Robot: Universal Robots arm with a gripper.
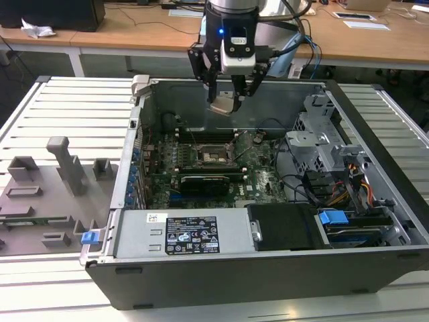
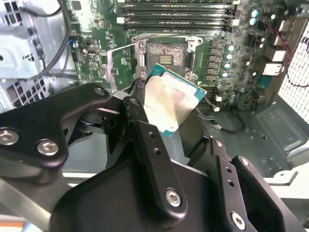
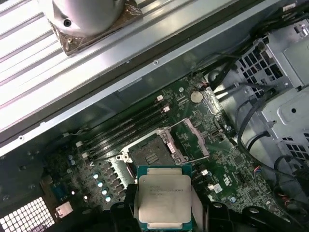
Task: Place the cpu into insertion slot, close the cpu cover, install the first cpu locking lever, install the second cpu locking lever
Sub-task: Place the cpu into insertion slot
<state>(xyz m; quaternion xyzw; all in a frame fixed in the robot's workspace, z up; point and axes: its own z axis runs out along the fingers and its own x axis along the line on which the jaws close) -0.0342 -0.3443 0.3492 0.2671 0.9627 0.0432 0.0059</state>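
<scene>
The tool (image 2: 169,121) is clamped on the cpu (image 2: 173,96), holding it by its edges in the air above the motherboard (image 1: 261,171) inside the computer case (image 1: 268,282). Beneath it the insertion slot (image 2: 166,54) lies bare, with the cpu cover (image 2: 119,67) swung open beside it. In both wrist views the chip's edges look turned against the slot's, so lowered skewed or off-centre it could catch the rim or damage the contacts.

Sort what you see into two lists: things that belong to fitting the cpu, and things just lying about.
In the job:
claw, shut on the cpu
slot, empty
cover, open

Lying about:
grey jigs on the table
blue clip
black card
memory slots
</scene>
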